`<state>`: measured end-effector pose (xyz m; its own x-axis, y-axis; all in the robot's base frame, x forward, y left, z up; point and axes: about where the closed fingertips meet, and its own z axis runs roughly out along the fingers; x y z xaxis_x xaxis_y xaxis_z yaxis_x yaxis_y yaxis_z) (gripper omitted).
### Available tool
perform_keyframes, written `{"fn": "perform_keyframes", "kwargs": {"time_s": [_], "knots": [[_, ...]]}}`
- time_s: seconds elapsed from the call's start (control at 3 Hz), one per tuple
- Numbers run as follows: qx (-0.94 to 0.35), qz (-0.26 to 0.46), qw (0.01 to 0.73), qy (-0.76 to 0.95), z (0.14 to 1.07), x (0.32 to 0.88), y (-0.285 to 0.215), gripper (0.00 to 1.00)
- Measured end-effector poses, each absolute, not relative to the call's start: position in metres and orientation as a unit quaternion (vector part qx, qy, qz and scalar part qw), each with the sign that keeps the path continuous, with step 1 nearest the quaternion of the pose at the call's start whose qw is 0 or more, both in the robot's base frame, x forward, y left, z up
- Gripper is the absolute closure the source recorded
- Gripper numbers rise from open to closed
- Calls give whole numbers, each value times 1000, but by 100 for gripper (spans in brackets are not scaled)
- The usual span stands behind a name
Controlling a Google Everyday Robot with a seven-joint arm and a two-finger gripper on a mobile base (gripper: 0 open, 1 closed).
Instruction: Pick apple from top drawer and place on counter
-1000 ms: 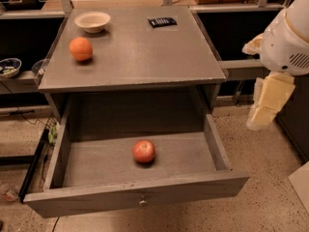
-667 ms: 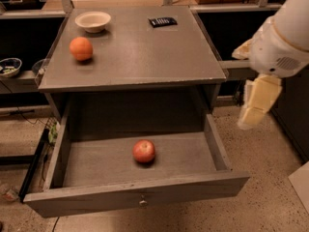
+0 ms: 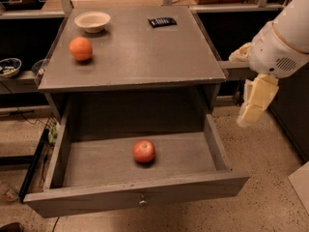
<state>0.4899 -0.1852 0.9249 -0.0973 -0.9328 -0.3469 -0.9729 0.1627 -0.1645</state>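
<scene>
Since a second earlier, the gripper [image 3: 249, 114] had been shifted slightly leftward towards the cabinet, while nothing else had been moved. It was seen hanging at the right edge of the frame, outside the top drawer [image 3: 135, 193] and beside its right wall; it was wide open, and nothing was seen held. The apple [image 3: 144, 151] was lying on the open drawer's floor, lower centre of the frame, well apart from the gripper, down and to its left, with the side wall between them. Being round, it offered no long axis. The counter [image 3: 140, 57] above carried an orange [image 3: 80, 48], a bowl [image 3: 92, 21] and a dark flat item [image 3: 161, 21].
</scene>
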Motion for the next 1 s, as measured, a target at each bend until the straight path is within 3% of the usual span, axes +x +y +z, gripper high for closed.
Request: {"fn": "perform_keyframes", "kwargs": {"time_s": [1.0], "knots": [[-703,55,215,676,893,500,-142,0]]}}
